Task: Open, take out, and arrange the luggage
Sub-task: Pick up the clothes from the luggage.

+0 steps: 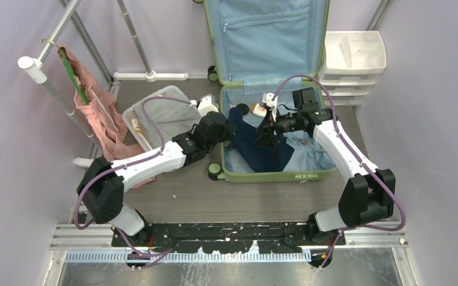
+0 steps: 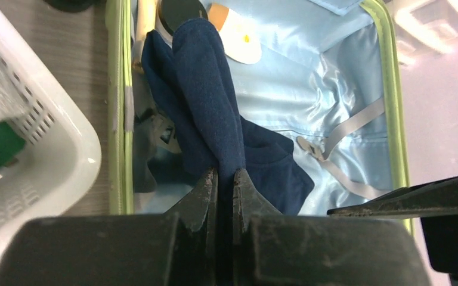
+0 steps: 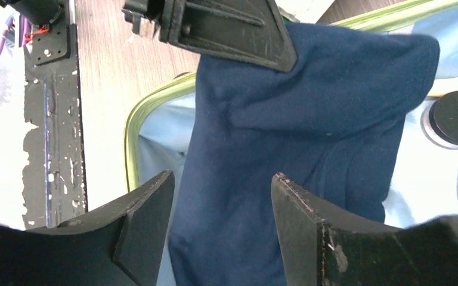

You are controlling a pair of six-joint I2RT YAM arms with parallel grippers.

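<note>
Grey wood-grain bench [image 1: 185, 196], lilac walls. Luggage [image 1: 274, 177] lies open mid-bench: ribbed green hard shell, slick pale-blue lining. Soft navy knit garment [image 2: 209, 101] is bunched inside it with one fold raised. Left gripper [image 2: 220, 179] is pinching that fold; right gripper [image 3: 220, 185] is spread either side of the cloth, not gripping. Risks: the thin pinch may slip, or the cloth may drag the round black cap [image 2: 179, 12] along.

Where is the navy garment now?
The navy garment hangs centre in the top view, over the left half of the open luggage, pinched in the left hand, the open right hand beside it.
</note>
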